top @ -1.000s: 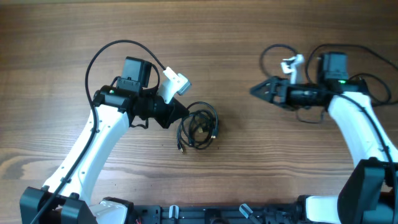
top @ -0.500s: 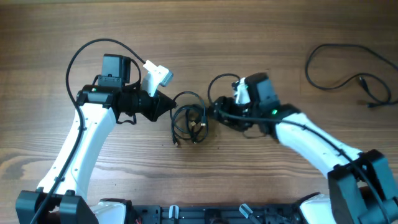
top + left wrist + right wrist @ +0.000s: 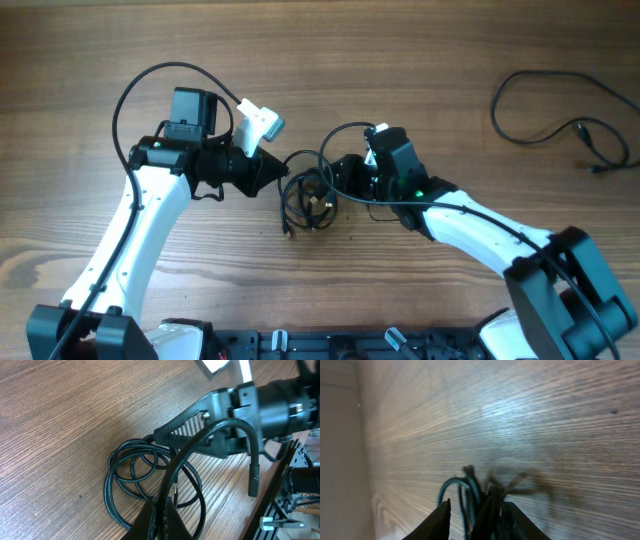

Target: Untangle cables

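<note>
The tangle of cables (image 3: 312,200) hangs over mid-table (image 3: 420,40) right between the two arms, and one separate loose cord (image 3: 494,105) lies well apart at the far right edge. The left gripper (image 3: 278,176) is pinched closed on one strand of the bundle, which arches up out of its fingertips (image 3: 159,516) while the other loops hang in the air below it. The right gripper (image 3: 338,176) is nosed into the other side of the tangle with cords between its fingers (image 3: 443,516), but its wrist view is so blurry I can't tell if it's clamped or not.
</note>
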### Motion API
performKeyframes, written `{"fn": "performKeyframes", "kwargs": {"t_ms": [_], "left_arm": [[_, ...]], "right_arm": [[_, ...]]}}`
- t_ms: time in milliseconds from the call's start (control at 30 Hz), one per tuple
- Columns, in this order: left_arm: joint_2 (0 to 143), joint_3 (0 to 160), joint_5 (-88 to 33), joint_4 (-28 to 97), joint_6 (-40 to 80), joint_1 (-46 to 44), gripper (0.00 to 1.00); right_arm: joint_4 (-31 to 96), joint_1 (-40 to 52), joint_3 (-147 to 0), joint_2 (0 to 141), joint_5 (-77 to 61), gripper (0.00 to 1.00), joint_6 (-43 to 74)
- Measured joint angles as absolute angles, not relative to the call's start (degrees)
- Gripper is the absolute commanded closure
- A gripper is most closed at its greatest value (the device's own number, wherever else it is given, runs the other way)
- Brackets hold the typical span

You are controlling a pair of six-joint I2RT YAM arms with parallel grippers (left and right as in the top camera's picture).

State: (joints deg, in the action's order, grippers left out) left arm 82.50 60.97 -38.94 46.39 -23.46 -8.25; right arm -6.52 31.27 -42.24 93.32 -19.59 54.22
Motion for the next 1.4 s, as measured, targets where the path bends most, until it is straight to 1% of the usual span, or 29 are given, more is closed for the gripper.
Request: {"fn": "performKeyframes", "kwargs": {"t_ms": [33, 67, 100, 133, 233, 333, 467, 500, 600, 700, 767, 833, 1033, 1133, 1200, 1300, 1400], "left_arm": [[82.50, 60.97, -38.94, 46.37, -23.46, -8.25, 0.96], [82.50, 60.97, -38.94, 46.37, -23.44, -8.25, 0.96], [82.50, 60.97, -38.94, 46.35, -23.46, -8.25, 0.96], [82.50, 60.97, -38.94, 46.22, -23.46, -8.25, 0.96], [82.50, 60.97, -38.94, 46.24, -23.46, -8.25, 0.96], [82.50, 60.97, -38.63, 46.15, -23.20, -8.25, 0.96], [82.52, 60.97, -32.47, 42.61, -17.08, -8.32, 0.96], [82.61, 60.97, -30.68, 41.65, -14.57, -8.29, 0.96], [83.85, 60.97, -19.49, 39.24, -2.28, -8.08, 0.96], [86.91, 60.99, -3.62, 41.47, 13.98, -6.42, 0.96], [89.54, 60.99, 3.88, 43.75, 23.29, -3.77, 0.96], [90.94, 60.99, 6.68, 44.51, 27.79, -0.82, 0.96], [91.29, 60.99, 5.98, 46.13, 32.08, 8.10, 0.96], [91.29, 60.99, 4.38, 46.48, 32.47, 9.41, 0.96], [91.29, 60.99, 3.95, 46.50, 32.51, 9.52, 0.96], [91.29, 60.99, 3.09, 46.50, 32.51, 9.50, 0.96], [91.29, 60.99, 1.21, 46.52, 32.91, 9.41, 0.96]], "right_arm": [[-6.52, 31.27, -42.22, 94.37, -19.38, 0.68, 54.22], [-6.76, 31.27, -42.22, 95.07, -19.22, 0.75, 54.19], [-7.42, 31.27, -42.19, 95.64, -19.16, 0.94, 54.17], [-8.69, 31.27, -42.09, 95.85, -19.05, 0.96, 54.22], [-11.38, 31.18, -42.06, 95.83, -19.07, 0.96, 53.78], [-11.46, 28.14, -42.06, 95.02, -22.74, 0.96, 50.41], [-8.73, 17.65, -42.02, 86.24, -31.27, 0.96, 45.52], [-8.25, 16.14, -42.02, 84.44, -32.27, 0.96, 44.51], [-5.63, 13.02, -42.02, 79.92, -34.59, 0.96, 39.59], [-3.81, 11.27, -42.02, 78.89, -37.36, 0.96, 34.63], [-3.73, 9.74, -42.02, 78.87, -38.76, 0.96, 32.80], [-3.53, 7.25, -42.02, 78.87, -39.16, 0.96, 32.21], [-2.11, -1.15, -42.02, 78.85, -40.14, 0.96, 31.38], [-1.37, -5.45, -42.02, 78.85, -40.07, 0.96, 30.28], [-0.43, -8.25, -42.02, 78.85, -37.39, 0.96, 29.36], [1.21, -12.64, -42.00, 78.85, -29.63, 0.96, 26.57], [2.00, -14.79, -42.00, 78.85, -24.86, 0.96, 22.55]]}}
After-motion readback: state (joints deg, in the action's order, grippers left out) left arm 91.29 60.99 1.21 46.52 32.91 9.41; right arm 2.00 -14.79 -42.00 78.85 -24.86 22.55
